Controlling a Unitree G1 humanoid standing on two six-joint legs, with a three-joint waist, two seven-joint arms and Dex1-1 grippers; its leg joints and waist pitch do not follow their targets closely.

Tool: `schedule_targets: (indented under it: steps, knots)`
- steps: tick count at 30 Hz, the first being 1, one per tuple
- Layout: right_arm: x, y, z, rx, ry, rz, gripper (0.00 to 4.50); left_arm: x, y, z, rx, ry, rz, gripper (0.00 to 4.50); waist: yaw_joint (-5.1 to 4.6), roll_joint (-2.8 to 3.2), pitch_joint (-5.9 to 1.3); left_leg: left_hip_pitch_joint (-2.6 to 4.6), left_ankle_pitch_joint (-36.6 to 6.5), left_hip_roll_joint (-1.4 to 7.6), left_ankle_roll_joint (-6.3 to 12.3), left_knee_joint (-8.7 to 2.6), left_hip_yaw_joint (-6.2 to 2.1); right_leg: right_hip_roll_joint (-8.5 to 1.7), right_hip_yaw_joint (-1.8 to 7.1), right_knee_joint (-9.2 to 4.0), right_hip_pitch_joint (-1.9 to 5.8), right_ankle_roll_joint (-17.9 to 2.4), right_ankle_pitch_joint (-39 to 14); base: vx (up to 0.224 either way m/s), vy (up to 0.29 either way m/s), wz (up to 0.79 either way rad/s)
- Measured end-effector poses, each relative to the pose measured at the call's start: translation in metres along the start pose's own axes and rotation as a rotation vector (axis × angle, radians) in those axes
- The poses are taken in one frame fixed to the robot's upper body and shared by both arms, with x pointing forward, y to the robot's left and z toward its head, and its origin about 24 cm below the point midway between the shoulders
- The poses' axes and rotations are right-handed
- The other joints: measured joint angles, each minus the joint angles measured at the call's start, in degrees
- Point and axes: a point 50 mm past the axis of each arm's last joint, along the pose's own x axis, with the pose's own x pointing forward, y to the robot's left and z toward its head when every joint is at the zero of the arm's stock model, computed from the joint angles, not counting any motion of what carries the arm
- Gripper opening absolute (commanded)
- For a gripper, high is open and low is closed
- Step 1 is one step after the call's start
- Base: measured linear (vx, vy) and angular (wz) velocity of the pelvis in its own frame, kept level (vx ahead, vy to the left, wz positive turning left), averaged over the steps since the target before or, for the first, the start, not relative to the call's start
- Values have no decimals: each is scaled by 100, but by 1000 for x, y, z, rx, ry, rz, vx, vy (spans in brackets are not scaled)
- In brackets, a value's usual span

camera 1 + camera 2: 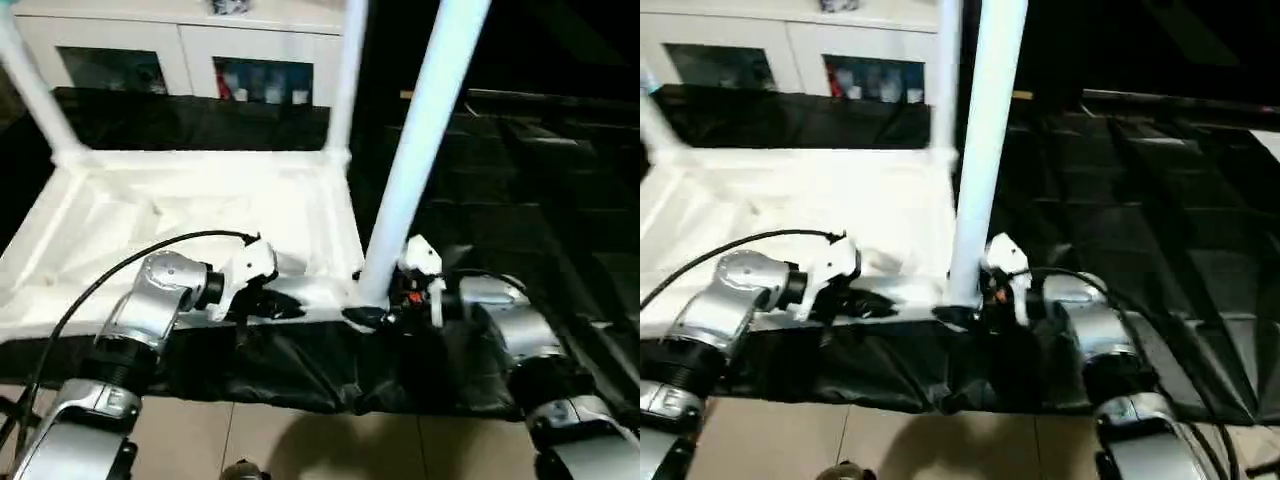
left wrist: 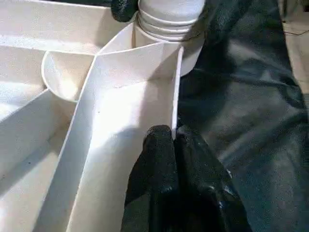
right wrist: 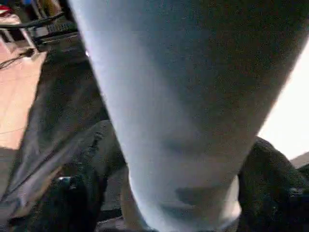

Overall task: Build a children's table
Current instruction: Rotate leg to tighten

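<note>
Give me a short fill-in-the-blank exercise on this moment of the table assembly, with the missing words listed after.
1. The table top lies upside down on a ____ cloth.
2. The right tool grips the base of a white ____ standing in the near corner socket.
3. The left tool pinches the top's thin ____.
4. Behind the top stands a white ____ with glass doors.

Missing words: black; leg; rim; cabinet
</note>
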Motion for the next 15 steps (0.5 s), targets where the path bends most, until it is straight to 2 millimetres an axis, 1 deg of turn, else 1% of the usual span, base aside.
schedule_targets:
  steps: [1, 2, 3, 5, 9, 15]
  knots:
    - [0, 0, 0, 0, 0, 0, 331, 0, 0, 0, 1, 0, -1, 0, 1, -2, 1, 0, 0, 0, 0, 1, 0, 0, 0, 0, 0, 0, 0, 0, 0, 0]
    - [0, 0, 0, 2, 1, 0, 331, 0, 0, 0, 1, 1, -3, 0, 0, -5, 2, 0, 0, -1, 0, 2, 0, -1, 1, 0, 0, 0, 0, 0, 0, 0]
    - [0, 1, 0, 5, 2, 3, 318, -1, -1, 0, 2, 2, -8, 0, 0, -8, 2, 0, 0, -1, -1, 2, 0, -1, 1, 0, 0, 0, 0, 0, 0, 0]
    - [0, 1, 0, 7, 3, 5, 311, -1, -2, 0, 5, 2, -10, 0, 0, -10, 1, 0, -1, 0, -1, 1, 0, -1, 0, 0, 0, 0, 0, 0, 0, 0]
    - [-1, 2, 0, 14, 5, 5, 277, -1, -3, -1, 8, 1, -13, 0, 1, -10, 1, 0, -1, 0, 0, 1, 0, -1, 0, 0, 0, 0, 0, 0, 0, 0]
    - [1, 2, -1, 11, 2, -14, 268, -1, -3, -2, 3, 0, -4, 0, -4, -8, -1, 4, -1, 0, -1, 1, 0, -1, 1, 1, 2, 0, 0, 0, 0, 0]
